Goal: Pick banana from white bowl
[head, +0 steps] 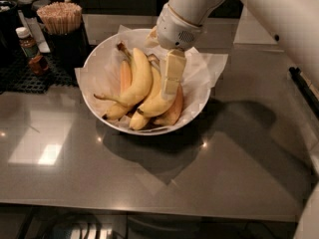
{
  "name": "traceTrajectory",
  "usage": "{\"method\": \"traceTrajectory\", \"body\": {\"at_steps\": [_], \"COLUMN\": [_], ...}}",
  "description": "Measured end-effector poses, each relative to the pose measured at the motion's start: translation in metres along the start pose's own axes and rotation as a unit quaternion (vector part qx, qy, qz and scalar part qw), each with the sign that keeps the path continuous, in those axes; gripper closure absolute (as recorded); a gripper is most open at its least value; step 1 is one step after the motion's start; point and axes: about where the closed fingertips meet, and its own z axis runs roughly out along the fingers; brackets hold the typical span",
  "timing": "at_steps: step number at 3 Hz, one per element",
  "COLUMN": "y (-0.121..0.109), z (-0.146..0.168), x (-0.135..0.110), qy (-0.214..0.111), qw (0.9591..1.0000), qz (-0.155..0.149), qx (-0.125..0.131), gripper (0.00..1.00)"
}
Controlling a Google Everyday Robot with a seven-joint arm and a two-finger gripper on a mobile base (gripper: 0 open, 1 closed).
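The wide white bowl (pixel 99 111), lined with crinkled white paper, sits on the grey counter left of centre. Several yellow bananas (pixel 139 81) lie in it in a bunch, stems toward the back. My gripper (pixel 169 86) reaches down from the white arm at the top and hangs inside the bowl. Its cream finger (pixel 172 73) lies over the right side of the bunch, touching or just above a banana. The other finger shows partly at the back of the bunch.
A dark cup of wooden sticks (pixel 62 19) stands behind the bowl at the left. A small brown sauce bottle (pixel 30 49) stands on a black mat (pixel 25 78) at far left. The grey counter (pixel 199 183) stretches in front and to the right.
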Motion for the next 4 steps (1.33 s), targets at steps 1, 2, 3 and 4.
{"method": "traceTrajectory", "body": {"at_steps": [1, 2, 3, 4], "y": [0.0051, 0.0048, 0.0047, 0.0047], "z": [-0.0260, -0.0349, -0.0346, -0.0346], "x": [-0.0158, -0.0186, -0.0187, -0.0187], "qy": [0.044, 0.051, 0.051, 0.051], "qw": [0.9982, 0.9971, 0.9972, 0.9972], "qz": [0.012, 0.012, 0.012, 0.012], "qx": [0.040, 0.054, 0.054, 0.054], "gripper": [0.00, 0.00, 0.13, 0.32]}}
